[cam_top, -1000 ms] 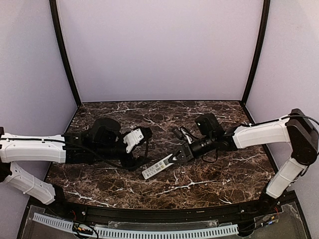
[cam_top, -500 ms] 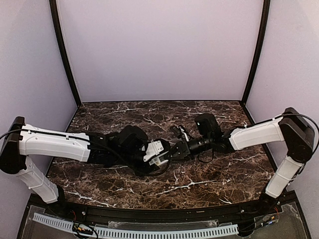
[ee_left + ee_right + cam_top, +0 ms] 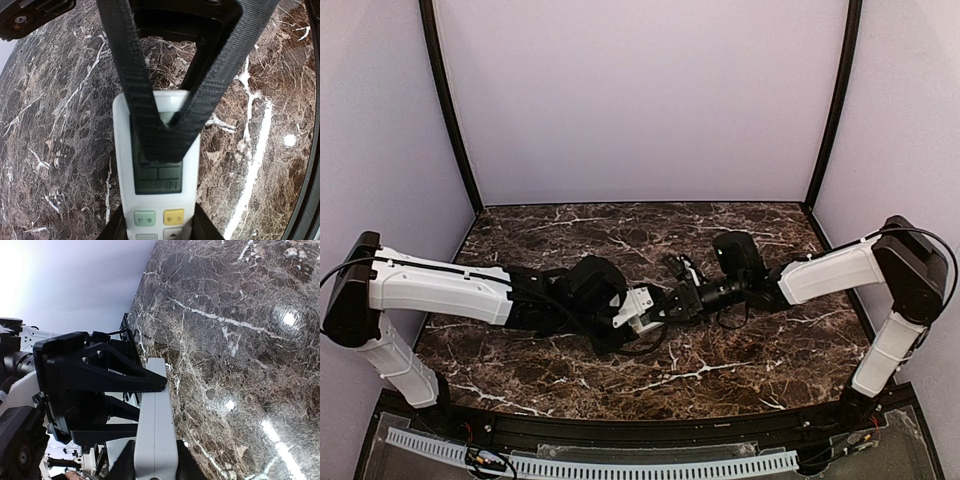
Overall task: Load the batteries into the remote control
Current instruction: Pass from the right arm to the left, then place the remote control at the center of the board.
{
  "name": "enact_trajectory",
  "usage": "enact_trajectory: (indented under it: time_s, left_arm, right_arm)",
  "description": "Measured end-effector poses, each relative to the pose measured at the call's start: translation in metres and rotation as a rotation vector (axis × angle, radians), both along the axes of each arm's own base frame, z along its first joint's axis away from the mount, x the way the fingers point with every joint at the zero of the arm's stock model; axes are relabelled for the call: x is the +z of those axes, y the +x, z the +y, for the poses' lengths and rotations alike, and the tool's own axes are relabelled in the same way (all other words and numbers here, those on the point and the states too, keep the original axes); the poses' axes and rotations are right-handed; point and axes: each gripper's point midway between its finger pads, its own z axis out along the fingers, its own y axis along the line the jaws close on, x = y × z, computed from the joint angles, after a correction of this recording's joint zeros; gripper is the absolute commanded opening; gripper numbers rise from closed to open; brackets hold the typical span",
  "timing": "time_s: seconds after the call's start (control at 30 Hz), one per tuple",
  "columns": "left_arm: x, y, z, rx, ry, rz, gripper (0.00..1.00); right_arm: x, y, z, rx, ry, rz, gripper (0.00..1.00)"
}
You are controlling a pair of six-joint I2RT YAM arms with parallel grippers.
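Left claw and right claw pinching slim white remote control, grey display, coloured buttons

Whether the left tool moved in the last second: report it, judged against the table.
Yes. The left tool moved down towards the table, near its middle, reaching the remote control.

Glossy marble table, plastic remote control
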Motion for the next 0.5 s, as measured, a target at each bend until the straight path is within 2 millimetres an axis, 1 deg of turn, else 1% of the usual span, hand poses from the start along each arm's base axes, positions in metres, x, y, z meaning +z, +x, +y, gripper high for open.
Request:
enact_trajectory:
  time_s: [0.03, 0.1, 0.17, 0.2, 0.3, 0.37, 0.5]
  left_arm:
    - [0.000, 0.000, 0.000, 0.000, 0.001, 0.001, 0.17]
    - [-0.002, 0.000, 0.001, 0.001, 0.008, 0.003, 0.15]
    - [-0.005, 0.001, 0.003, 0.009, 0.019, 0.012, 0.15]
    - [-0.007, 0.002, 0.005, 0.017, 0.027, 0.020, 0.16]
    - [-0.012, 0.009, 0.010, 0.060, 0.043, 0.051, 0.18]
    - [-0.017, 0.017, 0.014, 0.103, 0.057, 0.078, 0.19]
    - [-0.033, 0.027, 0.020, 0.195, 0.102, 0.152, 0.19]
  right_arm:
    - [0.000, 0.000, -0.001, 0.000, 0.001, 0.002, 0.46]
    - [-0.001, 0.000, -0.002, 0.003, 0.004, 0.011, 0.57]
    - [-0.003, 0.004, -0.009, -0.011, 0.000, 0.004, 0.69]
    - [-0.004, 0.008, -0.013, -0.027, -0.006, 0.005, 0.72]
    - [-0.003, 0.025, -0.031, -0.095, -0.032, -0.016, 0.76]
    - [0.004, 0.038, -0.045, -0.146, -0.046, -0.059, 0.79]
    - [0.021, 0.053, -0.066, -0.224, -0.073, -0.156, 0.81]
